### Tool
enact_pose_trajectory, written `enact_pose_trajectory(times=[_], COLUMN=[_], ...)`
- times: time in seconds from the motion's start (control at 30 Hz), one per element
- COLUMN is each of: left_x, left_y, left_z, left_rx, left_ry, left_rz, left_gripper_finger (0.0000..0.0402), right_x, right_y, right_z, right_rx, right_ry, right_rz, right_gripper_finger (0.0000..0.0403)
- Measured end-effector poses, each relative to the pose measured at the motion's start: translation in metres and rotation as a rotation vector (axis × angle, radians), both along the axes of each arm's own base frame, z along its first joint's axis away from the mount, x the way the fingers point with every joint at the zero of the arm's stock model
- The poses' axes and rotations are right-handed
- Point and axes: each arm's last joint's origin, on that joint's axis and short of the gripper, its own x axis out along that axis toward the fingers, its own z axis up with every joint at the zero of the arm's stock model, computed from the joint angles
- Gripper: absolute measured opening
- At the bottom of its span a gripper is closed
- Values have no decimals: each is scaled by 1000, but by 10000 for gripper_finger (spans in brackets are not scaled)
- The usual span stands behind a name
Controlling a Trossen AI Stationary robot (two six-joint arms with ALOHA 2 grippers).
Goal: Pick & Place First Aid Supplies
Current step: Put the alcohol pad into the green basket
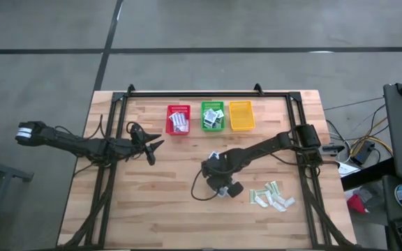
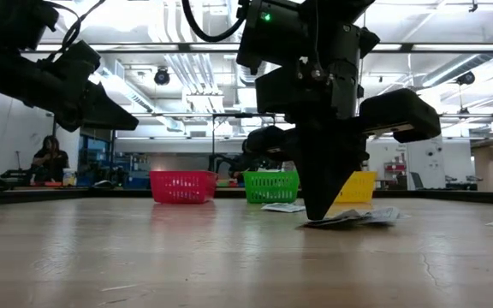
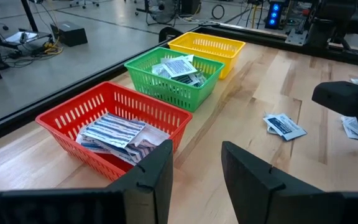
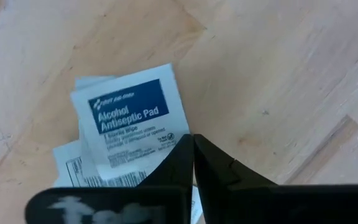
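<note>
Counter [image 1: 159,209]: pale wood, carrying three baskets in a row along its far edge and loose supplies toward its right side. Red basket [image 1: 178,119]: holds striped oblong packets, evidently the bin for that kind. Green basket [image 1: 212,116]: holds small white-blue squares, so sorting by type appears under way. Yellow basket [image 1: 241,115]: looks empty from above, likely reserved for the pale strips. Strips [image 1: 272,196]: a loose cluster on the counter's right, well apart from the baskets, not yet sorted. Wipe packets [image 4: 132,124]: two or three overlapping white-blue squares, the top one marked as an alcohol antiseptic wipe, lying flat mid-counter, short of the baskets. Right gripper [image 4: 193,146]: lowered to the counter at the near edge of this small pile, fingers pressed together with no gap; whether an edge of a packet is pinched between them cannot be told, though the position suggests a pick aimed for the green basket. Left gripper [image 3: 194,168]: partly open, holding nothing, hovering near the red basket, apparently parked clear of the right arm's working area.
</note>
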Motion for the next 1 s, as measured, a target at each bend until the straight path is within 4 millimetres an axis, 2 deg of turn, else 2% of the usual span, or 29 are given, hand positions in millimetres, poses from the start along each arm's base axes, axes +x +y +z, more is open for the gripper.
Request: enact_pose_trajectory(times=[0.37, 0.57, 0.83, 1.0], left_x=[0, 1, 8, 9], left_y=[0, -2, -3, -3], left_z=[0, 1, 29, 34], left_rx=[-1, 13, 151, 199], left_ry=[1, 12, -5, 8], left_rz=[-4, -73, -112, -122], left_gripper_finger=[133, 133, 133, 133], right_x=[1, 1, 2, 2], right_y=[-6, -10, -17, -22], right_z=[7, 12, 20, 28], right_rx=[-3, 5, 15, 19], right_ry=[6, -7, -30, -57], right_rz=[-24, -34, -47, -61], right_gripper_finger=[8, 8, 8, 8])
